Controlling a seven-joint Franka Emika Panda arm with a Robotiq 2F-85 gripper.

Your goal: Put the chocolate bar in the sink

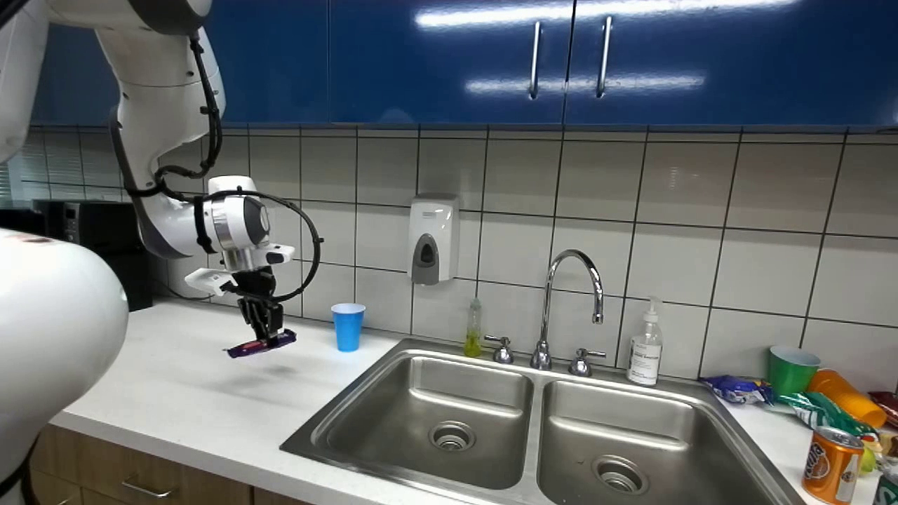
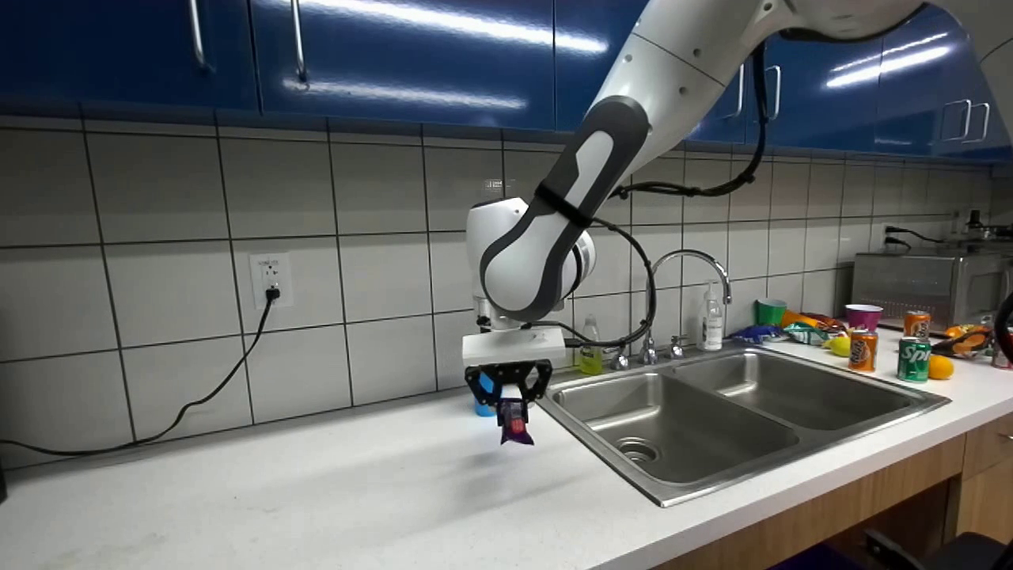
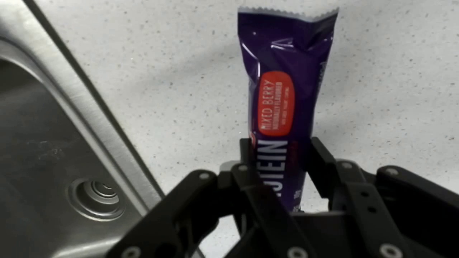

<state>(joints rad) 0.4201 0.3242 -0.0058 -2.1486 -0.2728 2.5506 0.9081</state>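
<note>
The chocolate bar (image 1: 243, 349) has a dark purple wrapper with a red patch. My gripper (image 1: 271, 337) is shut on it and holds it tilted above the white counter, to the left of the sink (image 1: 535, 428). In an exterior view the bar (image 2: 517, 432) hangs under the gripper (image 2: 513, 405), left of the sink (image 2: 815, 443). In the wrist view the fingers of the gripper (image 3: 281, 147) press both long sides of the bar (image 3: 304, 89); its lower end is hidden behind the gripper. The steel sink rim (image 3: 79, 96) and a drain show at the left there.
A blue cup (image 1: 349, 327) stands behind the gripper near the wall. The chrome faucet (image 1: 546, 315), a green soap bottle (image 1: 473, 328) and a pump bottle (image 1: 645, 351) stand at the sink's back edge. Cans (image 2: 863, 351), cups and snack bags lie beyond the sink.
</note>
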